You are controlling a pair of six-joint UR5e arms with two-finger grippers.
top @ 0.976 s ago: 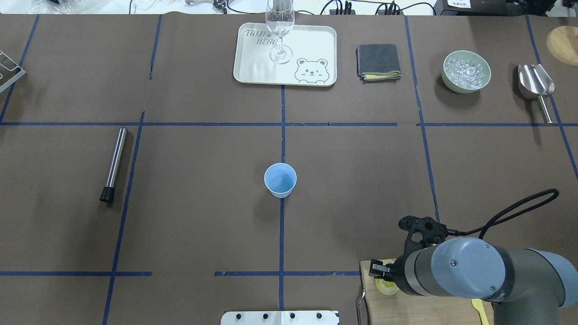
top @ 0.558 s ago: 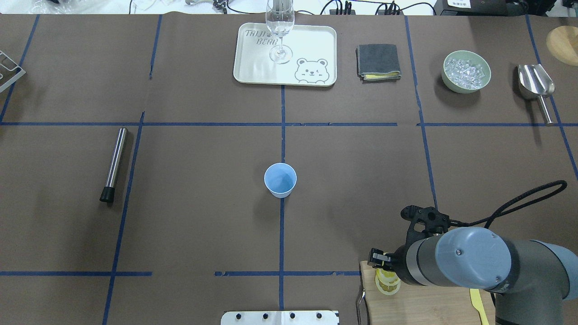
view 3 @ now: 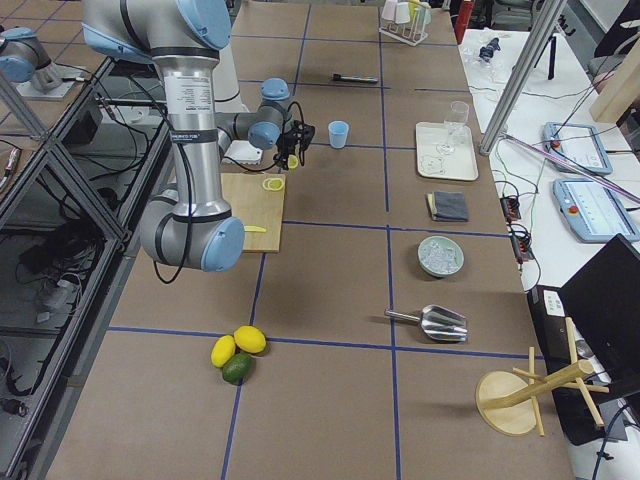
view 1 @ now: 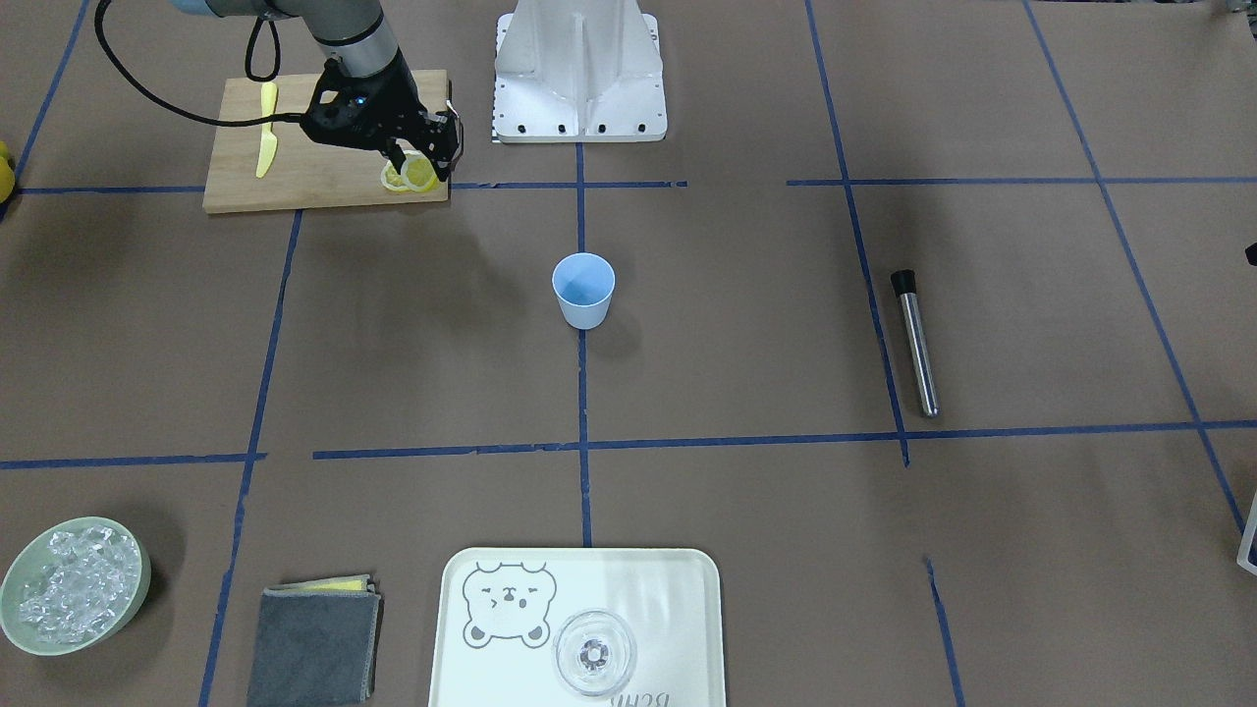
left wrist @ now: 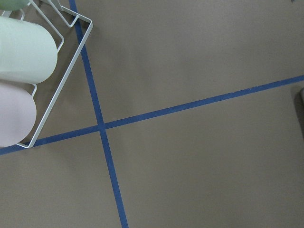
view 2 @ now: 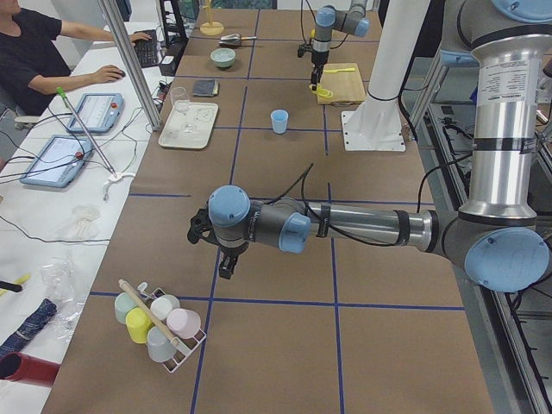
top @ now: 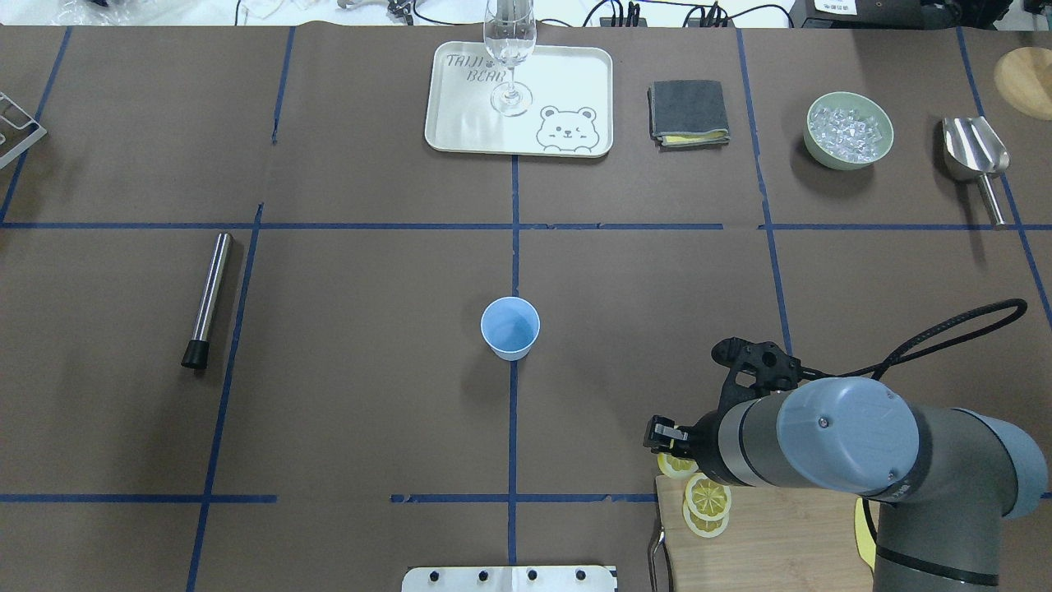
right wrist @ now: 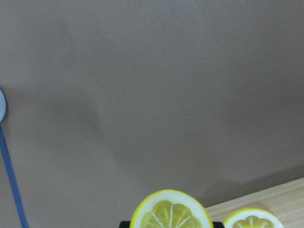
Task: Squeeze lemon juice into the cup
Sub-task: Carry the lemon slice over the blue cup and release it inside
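Above the brown table (top: pixel 329 395), the right end effector (view 1: pixel 420 167) clamps a thin yellow-rimmed, pale-segmented lemon (right wrist: pixel 171 213).

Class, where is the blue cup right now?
Overhead view: the cup stands mid-table on the central tape line, left of the right hand.

Overhead looks forward and down from behind the robot (view 1: pixel 579 79); front-facing faces it across the brown paper-covered table (top: pixel 370 370). Both share the small light blue plastic cup (top: pixel 509 327) mid-table. Side cameras look along from either end; wrist cameras hang close above.
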